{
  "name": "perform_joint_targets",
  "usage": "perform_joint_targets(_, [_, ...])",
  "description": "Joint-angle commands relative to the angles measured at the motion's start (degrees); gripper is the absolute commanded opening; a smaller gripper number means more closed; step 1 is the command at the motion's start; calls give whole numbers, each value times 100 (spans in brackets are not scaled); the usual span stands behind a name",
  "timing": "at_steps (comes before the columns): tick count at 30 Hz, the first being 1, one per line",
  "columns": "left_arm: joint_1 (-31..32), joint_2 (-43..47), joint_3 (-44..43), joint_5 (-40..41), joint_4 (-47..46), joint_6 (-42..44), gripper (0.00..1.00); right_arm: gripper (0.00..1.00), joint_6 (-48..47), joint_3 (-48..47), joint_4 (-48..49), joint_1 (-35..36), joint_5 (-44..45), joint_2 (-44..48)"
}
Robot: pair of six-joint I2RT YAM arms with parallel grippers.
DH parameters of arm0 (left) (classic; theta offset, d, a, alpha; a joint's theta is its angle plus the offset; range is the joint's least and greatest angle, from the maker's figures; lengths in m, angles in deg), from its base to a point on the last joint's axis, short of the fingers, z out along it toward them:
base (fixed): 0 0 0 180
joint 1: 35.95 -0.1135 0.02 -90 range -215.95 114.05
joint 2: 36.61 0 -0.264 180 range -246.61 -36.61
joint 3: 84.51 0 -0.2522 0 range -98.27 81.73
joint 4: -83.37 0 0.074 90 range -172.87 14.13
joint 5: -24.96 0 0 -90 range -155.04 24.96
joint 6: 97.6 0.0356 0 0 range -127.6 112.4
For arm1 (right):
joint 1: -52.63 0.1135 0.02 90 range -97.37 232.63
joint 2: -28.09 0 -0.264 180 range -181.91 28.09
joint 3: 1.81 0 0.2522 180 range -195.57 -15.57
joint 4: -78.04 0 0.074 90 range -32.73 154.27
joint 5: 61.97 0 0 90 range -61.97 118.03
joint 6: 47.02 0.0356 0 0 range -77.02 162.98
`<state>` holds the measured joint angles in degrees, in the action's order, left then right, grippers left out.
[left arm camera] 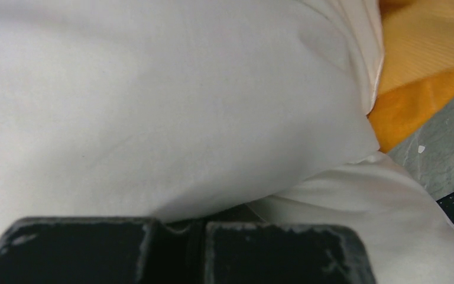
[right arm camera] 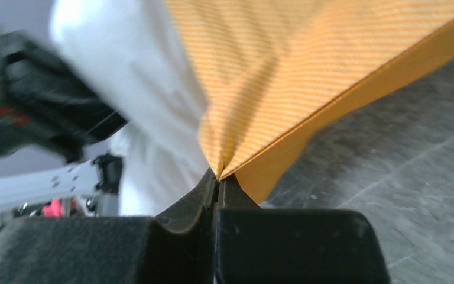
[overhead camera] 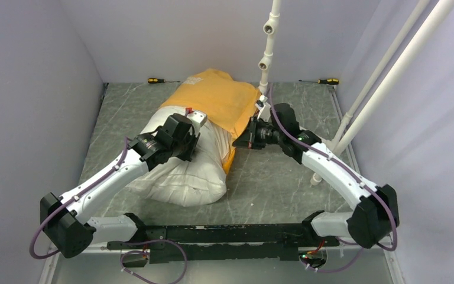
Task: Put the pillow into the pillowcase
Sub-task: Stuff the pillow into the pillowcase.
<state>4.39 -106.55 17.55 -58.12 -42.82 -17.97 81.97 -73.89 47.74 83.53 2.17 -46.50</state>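
Note:
The white pillow (overhead camera: 183, 171) lies on the table with its far end inside the orange-yellow pillowcase (overhead camera: 219, 97). My left gripper (overhead camera: 190, 142) rests on top of the pillow near the case's mouth. In the left wrist view its jaws (left arm camera: 180, 223) are together, a crease of the pillow (left arm camera: 153, 106) runs into them, and the pillowcase (left arm camera: 425, 59) shows at the upper right. My right gripper (overhead camera: 239, 141) is at the right side of the case's opening. Its jaws (right arm camera: 219, 174) are shut on the pillowcase (right arm camera: 284, 77) hem, drawing it into a pinched point beside the pillow (right arm camera: 130, 77).
Two screwdrivers (overhead camera: 156, 80) (overhead camera: 328, 81) lie along the back wall. A white pipe post (overhead camera: 266, 59) stands just behind the pillowcase, and slanted white pipes (overhead camera: 390, 77) rise at the right. Walls close in the left and right sides. The left arm (right arm camera: 35, 112) shows blurred in the right wrist view.

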Motion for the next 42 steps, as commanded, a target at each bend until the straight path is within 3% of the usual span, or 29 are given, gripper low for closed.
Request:
perform_joint_targets(1, [73,-56,-168,-35,-1254,-190,0,0,-485,-329,422,22,-2321,732])
perform_joint_targets(3, [74,-206,-295,179,-1283,-254,0,0,-464,-28,734,29,-3097,968])
perform_joint_targets(7, [92,-726,-694,462,-1097,-444,0,0,-712,594,729,31,-3378,1355])
perform_joint_targets(11, [263,-1004,-950,463,-884,-480,0,0,-1120,691,-298,22,-2517,959])
perform_joint_targets(15, [309,-747,-914,606,-547,-422,0,0,-797,862,65,31,-2329,952])
perform_joint_targets(16, [313,-639,-931,636,-339,-421,7,0,-782,878,81,31,-2272,979])
perform_joint_targets(19, [315,-197,-1043,685,149,-578,57,0,-727,1045,189,30,-2357,1006])
perform_joint_targets(21, [313,146,-1149,425,429,-712,71,0,-654,1190,262,31,-2298,1041])
perform_joint_targets(22, [311,316,-1218,250,565,-789,85,0,-610,1246,318,28,-2289,1055])
perform_joint_targets(25, [311,809,-1412,-46,1114,-1480,91,0,-416,1377,481,30,-2183,1053])
perform_joint_targets(26, [311,941,-1456,-96,1357,-1769,98,0,-341,1417,598,26,-2205,1032])
perform_joint_targets(31, [312,1158,-1903,-260,3202,-3246,99,0,-161,1525,810,31,-2170,967])
perform_joint_targets(37, [312,1617,-1832,549,5579,-4967,99,0,16,1623,1047,31,-2177,987])
perform_joint_targets(40, [314,2039,-1093,423,5373,-5393,99,0,103,1705,1256,34,-2254,951])
perform_joint_targets(42, [305,2204,-461,120,4612,-5356,99,0,118,1722,1308,44,-2293,910])
